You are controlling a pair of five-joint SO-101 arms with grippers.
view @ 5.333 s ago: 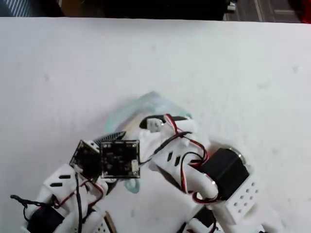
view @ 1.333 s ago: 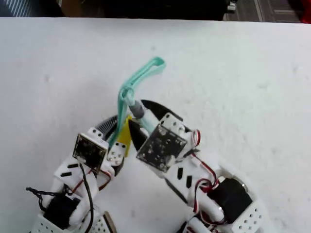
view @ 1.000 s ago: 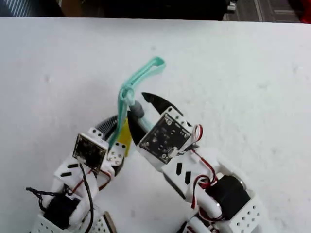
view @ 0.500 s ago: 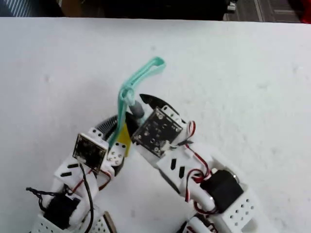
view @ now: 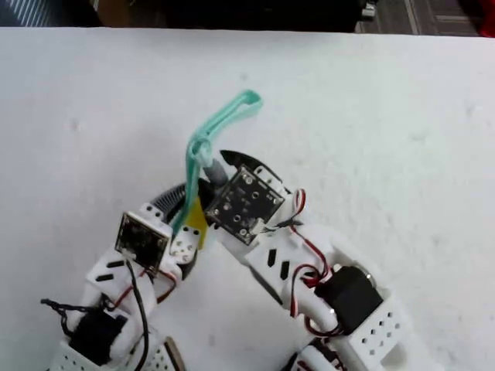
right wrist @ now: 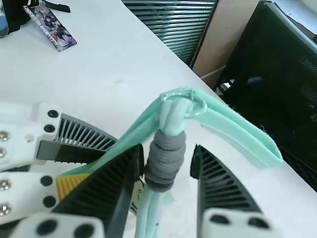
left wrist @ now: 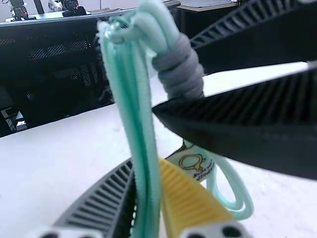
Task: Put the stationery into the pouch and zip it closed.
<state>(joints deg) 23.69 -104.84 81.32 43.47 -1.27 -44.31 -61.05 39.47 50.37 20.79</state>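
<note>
The teal pouch (view: pixel 220 124) stands on edge above the table, its far end raised. My left gripper (view: pixel 188 224) is shut on the pouch's near end, with the fabric (left wrist: pixel 141 124) pinched between the ribbed finger and the yellow pad (left wrist: pixel 188 203). A grey wrapped zipper pull (right wrist: pixel 166 158) hangs from the ring at the pouch's upper edge. My right gripper (right wrist: pixel 166 151) is open, its black fingers (right wrist: pixel 114 183) on either side of the pull (view: pixel 216 174). One finger touches the pull and the other stands slightly off it. The pouch's contents are hidden.
A printed flat strip (right wrist: pixel 49 29) and a dark object (right wrist: pixel 7 20) lie on the white table (view: pixel 371 116) away from the arms. A black mesh chair (right wrist: pixel 277 74) stands beyond the table edge. Both arms crowd the table's near middle.
The pouch, flat under the grippers five seconds ago, now stands lifted on edge. In the last second my right gripper has shifted left until its fingers straddle the grey pull.
</note>
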